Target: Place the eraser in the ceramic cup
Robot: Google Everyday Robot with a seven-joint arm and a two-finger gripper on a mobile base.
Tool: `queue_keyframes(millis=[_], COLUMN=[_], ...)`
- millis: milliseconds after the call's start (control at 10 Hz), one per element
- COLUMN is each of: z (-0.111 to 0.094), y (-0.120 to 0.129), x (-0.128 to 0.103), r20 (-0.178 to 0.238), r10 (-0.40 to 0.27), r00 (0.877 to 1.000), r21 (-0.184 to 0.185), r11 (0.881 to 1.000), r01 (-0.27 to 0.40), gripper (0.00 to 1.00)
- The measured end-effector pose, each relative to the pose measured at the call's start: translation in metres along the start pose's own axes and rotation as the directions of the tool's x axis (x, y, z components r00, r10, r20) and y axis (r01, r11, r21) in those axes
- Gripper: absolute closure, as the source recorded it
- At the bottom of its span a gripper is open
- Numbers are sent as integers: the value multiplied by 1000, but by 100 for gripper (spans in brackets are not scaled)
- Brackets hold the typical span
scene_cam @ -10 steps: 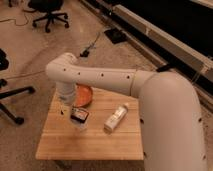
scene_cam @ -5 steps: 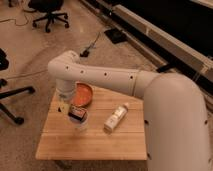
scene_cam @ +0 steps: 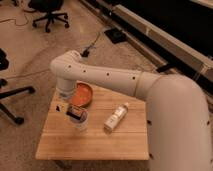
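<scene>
The ceramic cup (scene_cam: 80, 124) is small and pale and stands on the left half of the wooden table (scene_cam: 95, 142). The eraser (scene_cam: 75, 113) is a dark block with a lighter edge, right at the cup's mouth. My gripper (scene_cam: 70, 110) hangs down from the white arm (scene_cam: 110, 77), directly over the cup and shut on the eraser. The eraser and gripper hide the cup's opening.
An orange bowl (scene_cam: 82, 94) sits just behind the cup, partly under the arm's wrist. A white bottle (scene_cam: 115, 117) lies on its side to the cup's right. Office chairs (scene_cam: 47, 12) stand on the floor at the back and at the left.
The gripper with the eraser has shifted slightly toward the front left, onto the cup's mouth. The bowl and the bottle have not moved.
</scene>
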Motion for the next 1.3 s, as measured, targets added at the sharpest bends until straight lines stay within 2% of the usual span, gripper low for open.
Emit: queue_keyframes(millis=[100,200,600,700,800,900,1200,1300], z=[1,3,7,7,8,9,9,8], y=[0,1,-6,-8,-11,-14,-9,-12], x=[-1,-3,2,2,5,10,2,7], r20=[6,15,65,78,92,119,89,95], r10=[-6,-13,-1,2,12,26,11,18], r00=[1000,1000,998,997,996,993,996,995], r21=[-4,-7,-18,-19,-21,-32,-27,-25], r11=[1000,1000,1000,1000,1000,999,1000,1000], r01=[6,13,3,-1,-10,-23,-8,-16], gripper=[95,86,43,37,34,35,59,62])
